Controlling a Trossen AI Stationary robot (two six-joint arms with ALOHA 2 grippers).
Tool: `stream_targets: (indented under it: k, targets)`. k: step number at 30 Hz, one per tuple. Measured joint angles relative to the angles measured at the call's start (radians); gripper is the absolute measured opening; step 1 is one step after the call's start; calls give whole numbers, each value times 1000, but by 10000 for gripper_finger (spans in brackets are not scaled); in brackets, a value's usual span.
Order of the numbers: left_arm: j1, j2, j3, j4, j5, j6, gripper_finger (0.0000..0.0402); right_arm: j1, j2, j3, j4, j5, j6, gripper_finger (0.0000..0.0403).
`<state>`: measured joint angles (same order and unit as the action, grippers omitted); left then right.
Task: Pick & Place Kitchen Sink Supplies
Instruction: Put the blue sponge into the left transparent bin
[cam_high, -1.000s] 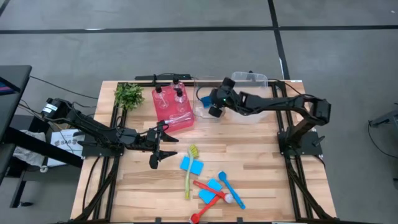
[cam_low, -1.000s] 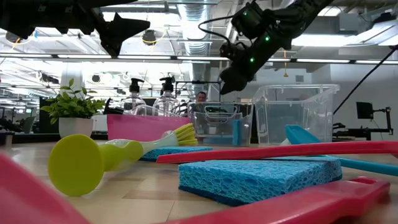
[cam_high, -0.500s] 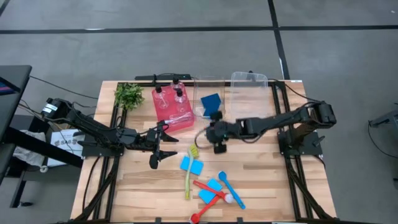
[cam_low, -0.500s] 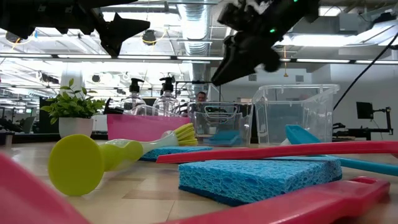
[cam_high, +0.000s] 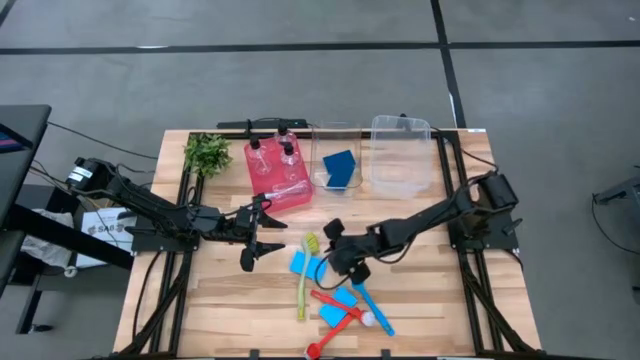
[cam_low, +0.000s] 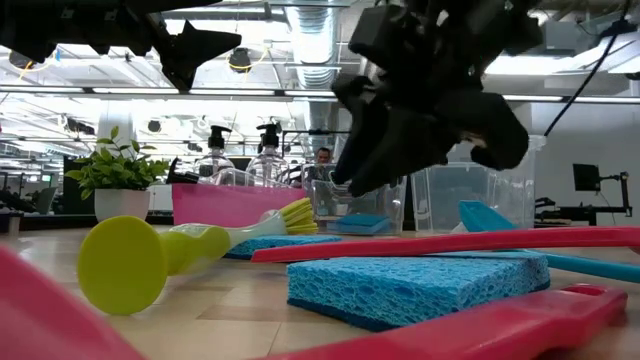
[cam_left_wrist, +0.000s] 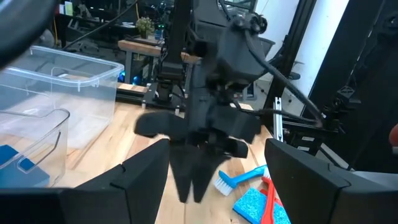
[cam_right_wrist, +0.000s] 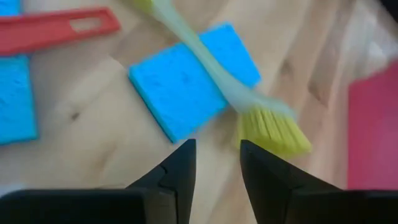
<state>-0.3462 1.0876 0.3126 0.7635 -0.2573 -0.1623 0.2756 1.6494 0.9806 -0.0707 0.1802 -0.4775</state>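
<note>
My right gripper (cam_right_wrist: 217, 168) (cam_high: 338, 262) hangs open, fingers pointing down, just above a blue sponge (cam_right_wrist: 193, 87) (cam_high: 308, 266) and the bristle head of the yellow-green brush (cam_right_wrist: 273, 130) (cam_high: 304, 278), touching neither. The brush lies across that sponge. A red brush (cam_high: 335, 312), a blue brush (cam_high: 372, 308) and another blue sponge (cam_high: 340, 300) lie nearer the table's near edge. One more blue sponge (cam_high: 340, 167) lies in a narrow clear bin. Three pump bottles (cam_high: 275, 160) sit in the red bin. My left gripper (cam_high: 262, 235) waits open left of centre.
A leafy plant (cam_high: 207, 152) stands at the far left. Along the far edge sit the red bin (cam_high: 290, 192), the narrow clear bin (cam_high: 322, 150) and a larger clear bin (cam_high: 400, 160). Bare wood lies to the right of the brushes.
My right gripper has swung from over the narrow clear bin toward the table's near edge and down, and now hangs over the sponge and yellow-green brush. The blue sponge in that bin has gone from standing on edge to lying flat.
</note>
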Motion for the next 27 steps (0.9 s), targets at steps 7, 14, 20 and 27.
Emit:
stream_targets:
  k: [7,14,20,27]
  targets:
    - [0,0,0,0,0,0,266,-2,109,109,-44,-127,-43,117]
    - [0,0,0,0,0,0,266,-66,190,181,-104,-349,-49,117]
    - [0,0,0,0,0,0,266,-98,231,194,-105,-423,-82,117]
    - [0,0,0,-1,0,0,266,-116,221,195,-113,-443,-99,117]
